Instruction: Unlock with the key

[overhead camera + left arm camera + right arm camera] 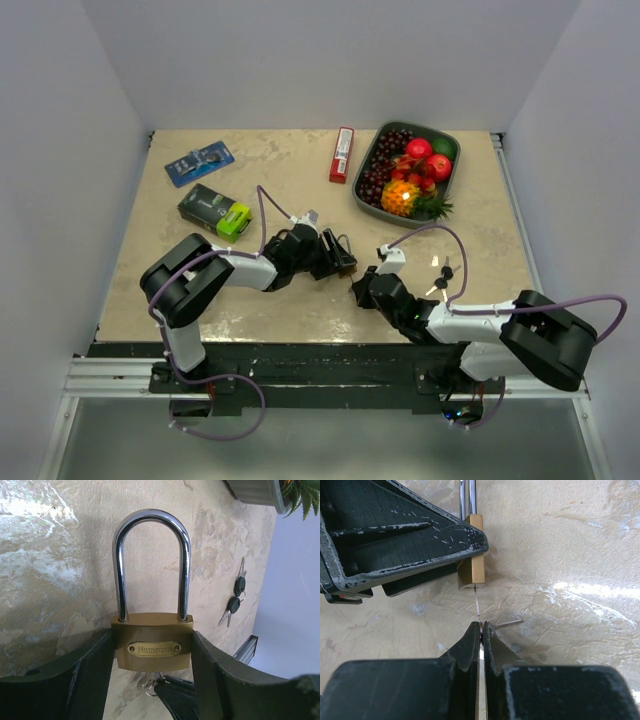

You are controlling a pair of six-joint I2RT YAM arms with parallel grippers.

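A brass padlock (152,641) with a steel shackle (150,555) is clamped between my left gripper's (152,645) two fingers, shackle shut and pointing away. In the top view the left gripper (335,255) holds the padlock (347,263) at table centre. My right gripper (482,626) is shut on a thin silver key (477,605). The key's blade reaches the keyhole in the padlock's underside (472,569). In the top view the right gripper (360,290) sits just below the lock. The key and its ring (150,682) show under the lock in the left wrist view.
Two spare black-headed keys (441,277) lie right of the grippers and also show in the left wrist view (236,597). A grey bowl (372,196) of fruit stands back right. A red bar (342,154), a green-black box (214,210) and a blue pack (199,162) lie at the back.
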